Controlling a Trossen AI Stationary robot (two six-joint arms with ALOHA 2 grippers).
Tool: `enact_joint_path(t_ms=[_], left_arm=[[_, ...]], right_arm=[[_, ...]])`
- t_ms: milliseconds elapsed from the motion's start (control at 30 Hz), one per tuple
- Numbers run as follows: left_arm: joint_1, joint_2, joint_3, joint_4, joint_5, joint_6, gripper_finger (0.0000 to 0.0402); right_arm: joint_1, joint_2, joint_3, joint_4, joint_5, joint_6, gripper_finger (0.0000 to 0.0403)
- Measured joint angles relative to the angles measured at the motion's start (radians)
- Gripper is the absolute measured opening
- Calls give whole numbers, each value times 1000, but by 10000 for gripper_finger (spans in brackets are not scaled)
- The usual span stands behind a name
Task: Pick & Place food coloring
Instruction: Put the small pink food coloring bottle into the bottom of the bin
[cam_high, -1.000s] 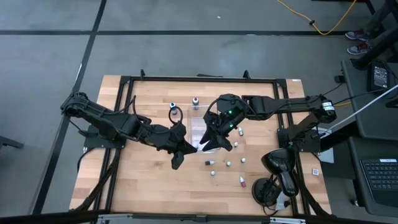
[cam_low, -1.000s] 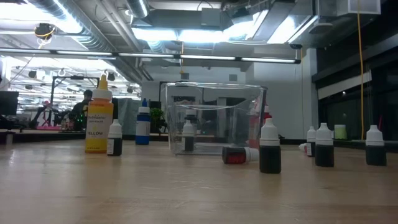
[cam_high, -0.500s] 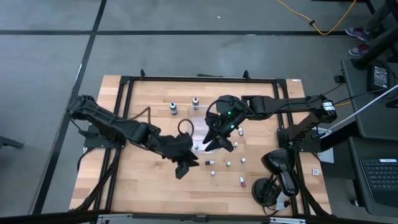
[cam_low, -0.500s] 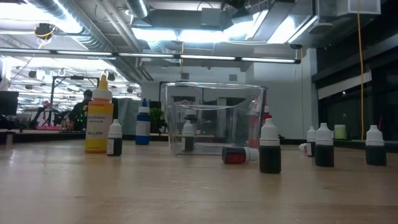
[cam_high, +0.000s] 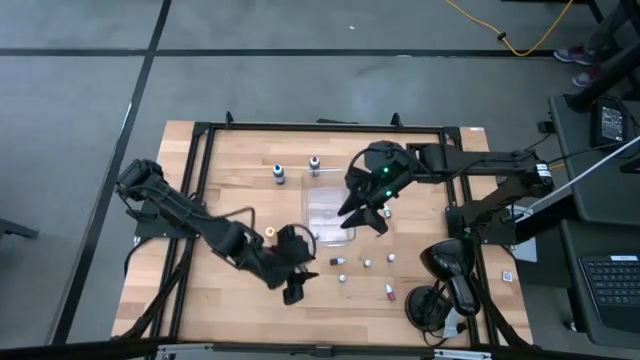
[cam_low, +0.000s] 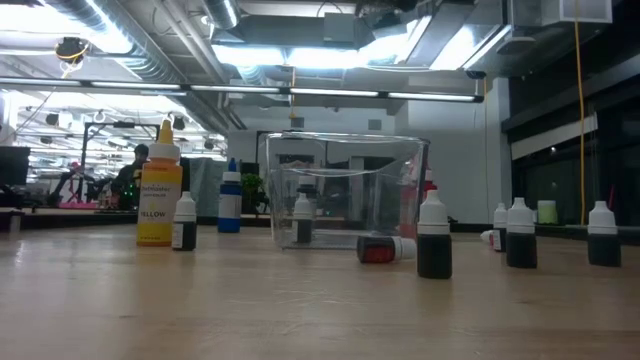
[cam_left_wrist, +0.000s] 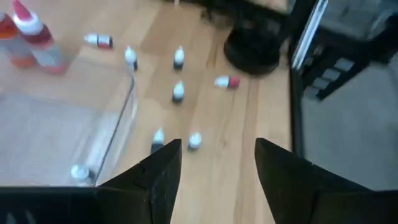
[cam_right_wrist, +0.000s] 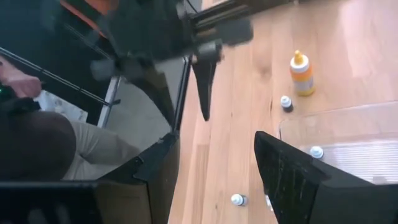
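Several tiny food coloring bottles (cam_high: 367, 263) stand loose on the wooden table, near and right of the clear tray (cam_high: 330, 212). Some red bottles lie on their sides. One small bottle (cam_low: 303, 216) stands inside the tray. My left gripper (cam_high: 297, 283) hangs open above the table, near-left of the tray, and one capped bottle stands and another lies just ahead of its fingers (cam_left_wrist: 163, 174). My right gripper (cam_high: 366, 215) hovers open over the tray's right edge with nothing between its fingers (cam_right_wrist: 292, 174). Neither gripper shows in the low view.
A tall yellow bottle (cam_low: 158, 185) and a blue one (cam_low: 230, 197) stand left of the tray. Two more bottles (cam_high: 278, 175) stand at the far side. A black round-based device (cam_high: 445, 262) sits at the near right. A person's legs (cam_right_wrist: 68, 149) show beyond the table's far right corner.
My left gripper has gone from the tray's near-left corner toward the table's near edge and has sunk lower, rolling a little. My right gripper has drifted from over the tray toward its right edge. The bottles and the tray have stayed where they were.
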Motion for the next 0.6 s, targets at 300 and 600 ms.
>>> enact_joint_path(t_ms=[300,600], left_arm=[[-2,165,-1,-5,5,-18,183],[51,278,-2,1,17,-36,182]], right_arm=[[-2,-25,1,-9,-8,-18,208],[-2,-35,1,-20,-9,-35,208]])
